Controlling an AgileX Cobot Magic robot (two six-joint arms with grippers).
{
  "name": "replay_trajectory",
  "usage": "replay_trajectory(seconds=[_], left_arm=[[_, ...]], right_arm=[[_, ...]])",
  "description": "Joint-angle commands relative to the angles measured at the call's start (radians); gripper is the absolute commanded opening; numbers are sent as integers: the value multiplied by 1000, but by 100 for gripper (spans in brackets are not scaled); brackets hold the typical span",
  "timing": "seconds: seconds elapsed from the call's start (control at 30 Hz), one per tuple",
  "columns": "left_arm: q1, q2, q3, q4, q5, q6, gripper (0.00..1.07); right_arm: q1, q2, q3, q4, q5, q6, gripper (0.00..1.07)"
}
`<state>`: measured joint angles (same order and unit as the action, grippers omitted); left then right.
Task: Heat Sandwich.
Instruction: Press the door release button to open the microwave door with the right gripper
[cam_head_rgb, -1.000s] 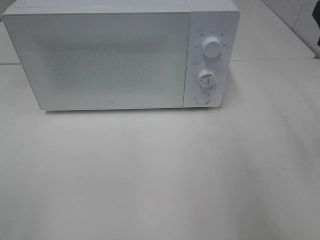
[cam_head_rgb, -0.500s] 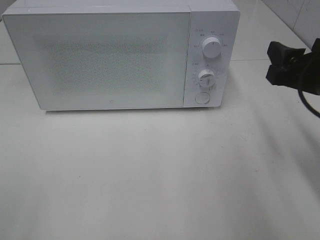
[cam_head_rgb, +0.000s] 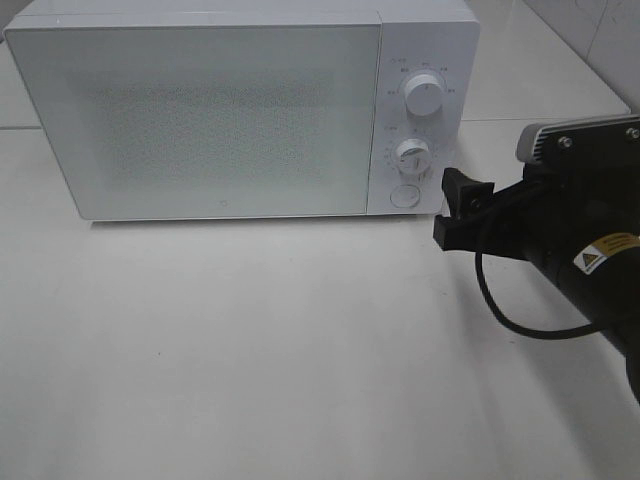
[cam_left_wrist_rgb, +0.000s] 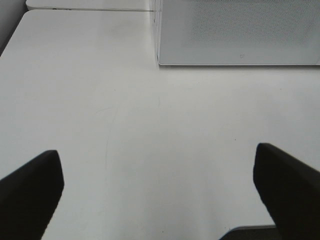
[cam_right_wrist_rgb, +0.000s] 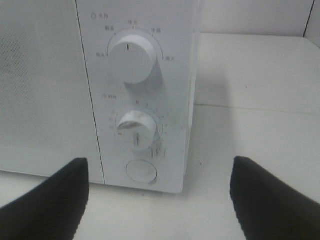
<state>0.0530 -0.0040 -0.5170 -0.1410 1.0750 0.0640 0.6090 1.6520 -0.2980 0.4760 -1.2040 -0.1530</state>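
exterior high: unreadable yellow warning label (cam_head_rgb: 607, 252) behind right tool (cam_head_rgb: 456, 212).

A white microwave (cam_head_rgb: 200, 110) stands, door shut, on the white table (cam_head_rgb: 250, 350).

white microwave (cam_head_rgb: 220, 110), door shut, standing on a pale table (cam_head_rgb: 250, 350).

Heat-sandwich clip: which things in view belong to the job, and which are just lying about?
Belongs to the job:
- microwave, door shut
- its upper dial, lower dial and round button
- right end effector, open, facing that panel

Just there:
- left end effector, open above the table

No sandwich is in view.
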Motion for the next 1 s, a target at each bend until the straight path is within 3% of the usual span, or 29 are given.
replay_trajectory(seconds=[0.03, 0.47, 0.77, 0.9, 1.0], left_arm=[[2, -9, 3, -6, -5, -6, 98], [2, -9, 3, -6, -5, -6, 98], [2, -9, 3, -6, -5, -6, 98], [2, -9, 3, -6, -5, -6, 98], [2, -9, 3, -6, -5, -6, 98]], right_arm=[[54, 35, -21, 93, -110, -13, 75], [194, 76, -68, 233, -103, -20, 75], [200, 76, -68, 243, -79, -16, 75], [200, 76, -68, 243, -78, 55, 75], [200, 76, -68, 243, -78, 241, 75]])
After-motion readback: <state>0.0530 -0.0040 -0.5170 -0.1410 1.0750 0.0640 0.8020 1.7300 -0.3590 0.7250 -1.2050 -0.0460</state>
